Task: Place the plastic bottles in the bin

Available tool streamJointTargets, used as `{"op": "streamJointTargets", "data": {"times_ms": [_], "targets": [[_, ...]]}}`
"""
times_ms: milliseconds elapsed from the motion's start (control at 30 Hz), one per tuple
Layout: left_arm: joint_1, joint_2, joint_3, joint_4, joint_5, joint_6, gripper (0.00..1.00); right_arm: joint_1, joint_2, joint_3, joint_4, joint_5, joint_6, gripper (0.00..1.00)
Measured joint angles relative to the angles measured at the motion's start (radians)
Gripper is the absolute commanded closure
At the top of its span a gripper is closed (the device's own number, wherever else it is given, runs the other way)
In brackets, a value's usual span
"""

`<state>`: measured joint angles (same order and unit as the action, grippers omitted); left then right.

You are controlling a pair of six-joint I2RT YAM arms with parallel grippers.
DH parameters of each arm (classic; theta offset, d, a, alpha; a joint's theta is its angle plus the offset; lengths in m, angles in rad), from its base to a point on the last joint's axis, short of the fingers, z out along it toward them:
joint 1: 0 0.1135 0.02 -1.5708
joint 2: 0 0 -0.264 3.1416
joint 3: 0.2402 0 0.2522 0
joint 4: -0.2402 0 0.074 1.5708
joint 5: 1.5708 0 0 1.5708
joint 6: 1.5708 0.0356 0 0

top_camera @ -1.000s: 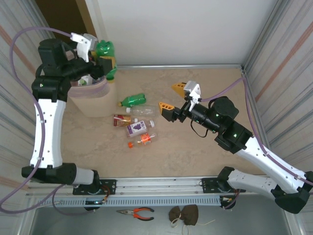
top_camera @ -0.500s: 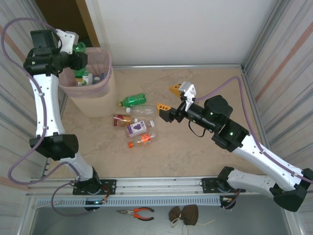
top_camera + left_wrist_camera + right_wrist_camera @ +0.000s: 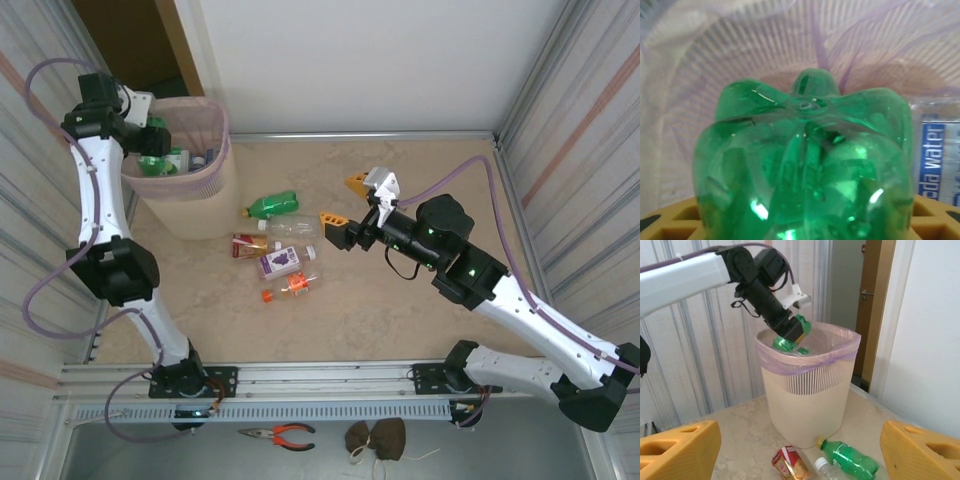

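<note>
Over the bin [image 3: 810, 390], left pincer [image 3: 794, 331] has dipped — green bottle [image 3: 805, 165] clamped.

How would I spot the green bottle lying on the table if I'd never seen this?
Find the pale pink bin at the far left. Just right of it lies a cluster of bottles; the green bottle is farthest back. It alone among them is green, with a yellow cap.
</note>
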<state>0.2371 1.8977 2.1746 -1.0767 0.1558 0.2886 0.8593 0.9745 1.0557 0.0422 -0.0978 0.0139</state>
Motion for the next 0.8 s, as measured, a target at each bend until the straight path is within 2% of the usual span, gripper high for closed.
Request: {"op": "streamJointTargets", "data": {"times_ms": [100, 367, 467, 667, 800], "targets": [[0.013, 0.019, -0.020, -0.005, 0.000, -0.005, 0.40, -0.004, 0.000, -0.007, 0.000, 0.001, 0.001, 0.18], [0.023, 0.038, -0.030, -0.005, 0.016, -0.029, 0.22, -0.009, 0.000, -0.019, -0.008, 0.001, 0.003, 0.19], [0.023, 0.032, -0.030, -0.002, 0.034, -0.042, 0.19, -0.009, 0.000, -0.019, -0.010, 0.001, 0.004, 0.19], [0.024, -0.021, -0.030, 0.023, 0.081, -0.066, 0.17, -0.009, 0.000, -0.019, -0.023, 0.002, 0.005, 0.19], [0.024, -0.077, -0.018, 0.038, 0.145, -0.086, 0.20, -0.009, 0.000, -0.019, -0.037, 0.007, 0.011, 0.19]]}}
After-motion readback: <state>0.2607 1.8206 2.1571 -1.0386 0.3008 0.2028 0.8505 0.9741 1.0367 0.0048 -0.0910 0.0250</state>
